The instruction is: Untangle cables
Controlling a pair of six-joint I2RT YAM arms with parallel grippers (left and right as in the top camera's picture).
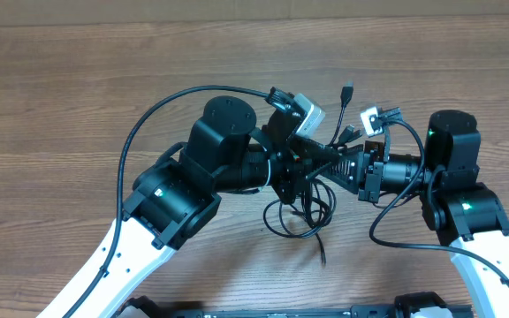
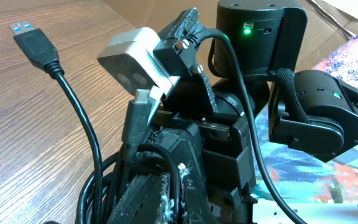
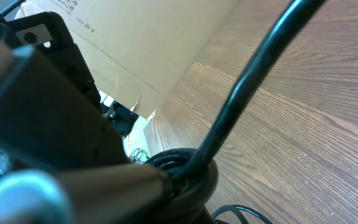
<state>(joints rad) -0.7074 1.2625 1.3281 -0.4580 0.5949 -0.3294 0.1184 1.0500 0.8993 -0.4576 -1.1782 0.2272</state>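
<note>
Wood table (image 1: 60, 106) fills the overhead view, w/ the job packed into centre frame. Judging by that, the step in hand is the first pull-apart: both arms are on one knot and nothing is separated yet, so it's early in the task. The next move prob. calls for drawing the two grips apart slowly, or re-gripping nearer a free end, w/o cinching the loops tighter.

Left arm (image 1: 175, 190) comes up from lower left, elbow bent, wrist pointing right toward centre. Right arm (image 1: 462, 208) rises from lower right, forearm turned left. The wrists meet almost nose to nose.

The cables (image 1: 300, 212) are bunched as black loops just below and btwn the two wrists. Part of the bundle droops toward the lower middle of the frame, and a few strands stick up above it.

Left gripper (image 1: 312, 163) is closed, and its wrist view shows strands packed around and btwn its fingers, so it's clamped on the bundle. Right gripper (image 1: 341, 166) is closed too. Its wrist cam shows a strand leaving right at the fingertip, beside a coil, so it looks pinched on the cables, though the contact itself is blurred.

Smallest bits: a USB plug (image 2: 33, 40) is free in the air at upper left of the left wrist view. A slimmer plug (image 2: 143, 102) stands upright mid-frame.
</note>
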